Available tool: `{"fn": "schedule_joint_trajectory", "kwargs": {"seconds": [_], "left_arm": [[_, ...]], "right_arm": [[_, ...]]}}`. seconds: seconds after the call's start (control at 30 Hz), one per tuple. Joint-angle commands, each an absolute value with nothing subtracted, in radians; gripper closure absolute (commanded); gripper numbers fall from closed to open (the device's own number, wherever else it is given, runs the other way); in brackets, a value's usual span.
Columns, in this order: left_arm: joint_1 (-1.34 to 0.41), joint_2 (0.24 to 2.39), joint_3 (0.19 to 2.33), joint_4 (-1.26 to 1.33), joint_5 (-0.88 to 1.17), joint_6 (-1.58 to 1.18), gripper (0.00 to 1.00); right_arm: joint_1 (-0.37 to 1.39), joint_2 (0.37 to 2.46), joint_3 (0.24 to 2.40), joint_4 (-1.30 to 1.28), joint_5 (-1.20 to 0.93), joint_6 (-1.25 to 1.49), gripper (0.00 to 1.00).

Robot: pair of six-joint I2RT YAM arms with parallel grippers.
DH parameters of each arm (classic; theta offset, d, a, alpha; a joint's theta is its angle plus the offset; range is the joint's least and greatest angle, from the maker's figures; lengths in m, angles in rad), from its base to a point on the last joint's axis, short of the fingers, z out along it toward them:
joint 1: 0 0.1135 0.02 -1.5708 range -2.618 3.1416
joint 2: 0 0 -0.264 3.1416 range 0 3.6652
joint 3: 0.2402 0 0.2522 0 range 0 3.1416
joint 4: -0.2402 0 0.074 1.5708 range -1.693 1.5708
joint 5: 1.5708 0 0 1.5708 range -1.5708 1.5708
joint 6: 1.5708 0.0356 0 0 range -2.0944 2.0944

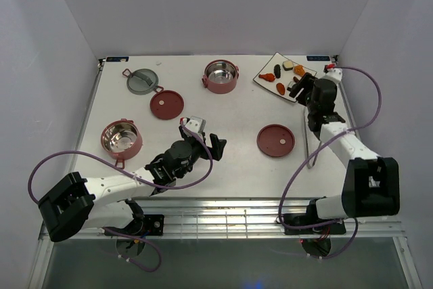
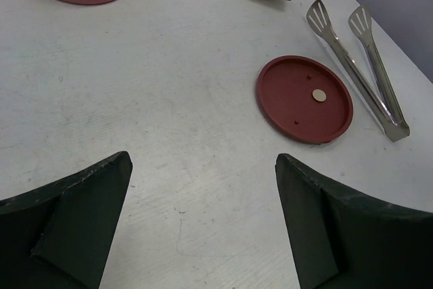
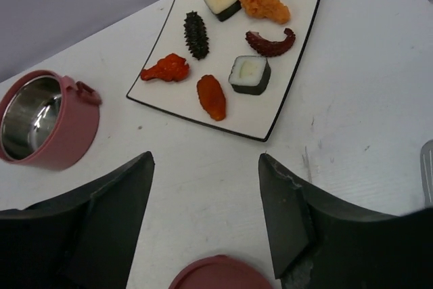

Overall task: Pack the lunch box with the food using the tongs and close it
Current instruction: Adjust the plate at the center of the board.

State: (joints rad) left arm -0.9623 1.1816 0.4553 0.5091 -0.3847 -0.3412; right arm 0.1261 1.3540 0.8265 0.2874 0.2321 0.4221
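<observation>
Overview from above and behind; close wrist views, square plate [image 3: 230, 32] common to both.

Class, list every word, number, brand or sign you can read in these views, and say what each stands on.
No text is readable.
Left blue strip on the table's back edge: too small to read.
Right blue strip there: too small to read.
Plate, bowls, lids and tongs: no writing seen.
</observation>
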Motion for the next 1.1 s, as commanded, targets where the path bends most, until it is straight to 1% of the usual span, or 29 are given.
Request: {"fn": "schedule_joint_trajectory", "kwargs": {"seconds": [0.0,0.07,0.1,0.23,0.3,0.5,0.83,0.87,1.07], "left_arm": [[-0.962,1.151,0.454,0.528,-0.374,-0.353,0.02],[-0.962,1.150,0.454,0.528,-0.376,-0.353,0.02],[-0.962,1.150,0.454,0.528,-0.380,-0.353,0.02],[-0.962,1.158,0.453,0.528,-0.390,-0.348,0.02],[-0.962,1.164,0.457,0.526,-0.391,-0.347,0.02],[-0.962,1.181,0.463,0.526,-0.385,-0.344,0.02],[-0.962,1.183,0.465,0.526,-0.390,-0.336,0.02],[-0.962,1.181,0.466,0.526,-0.391,-0.336,0.02],[-0.962,1.189,0.471,0.526,-0.385,-0.334,0.02]], "right_arm": [[0.013,1.483,0.946,0.226,0.043,0.482,0.33],[-0.046,1.538,0.998,0.219,-0.047,0.517,0.37],[-0.084,1.598,1.018,0.221,-0.073,0.523,0.38],[-0.169,1.745,1.129,0.215,-0.227,0.563,0.44],[-0.202,1.817,1.186,0.210,-0.255,0.571,0.48],[-0.233,1.966,1.294,0.198,-0.322,0.575,0.54],[-0.235,2.089,1.407,0.144,-0.373,0.557,0.54],[-0.235,2.095,1.419,0.129,-0.380,0.558,0.56],[-0.226,2.036,1.381,0.156,-0.385,0.600,0.57]]}}
